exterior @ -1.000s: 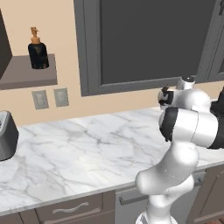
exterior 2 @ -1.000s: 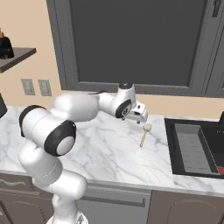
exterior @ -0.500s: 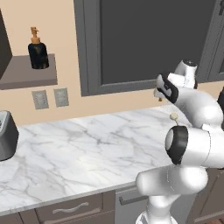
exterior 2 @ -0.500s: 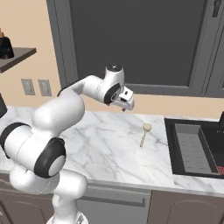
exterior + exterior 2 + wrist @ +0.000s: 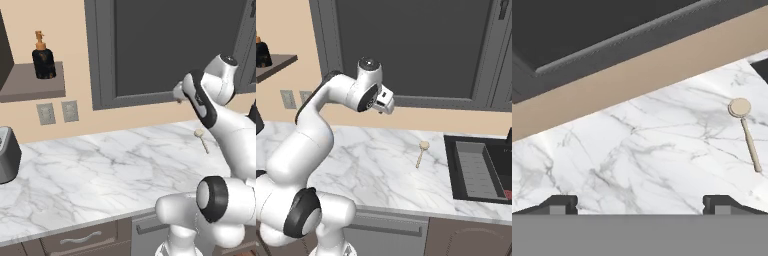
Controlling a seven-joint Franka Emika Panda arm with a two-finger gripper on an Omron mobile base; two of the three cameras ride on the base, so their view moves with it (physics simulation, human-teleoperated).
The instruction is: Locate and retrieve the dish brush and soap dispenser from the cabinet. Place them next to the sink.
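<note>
Tan dish brush (image 5: 744,131) flat on marble counter (image 5: 637,160), apart from open jaws.

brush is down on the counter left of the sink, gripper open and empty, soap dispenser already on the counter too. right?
Not quite. The soap dispenser stands on the cabinet shelf above the outlets, as the left base view shows, not on the counter. The rest holds: the brush lies on the counter left of the sink, and the gripper is open and empty.
</note>
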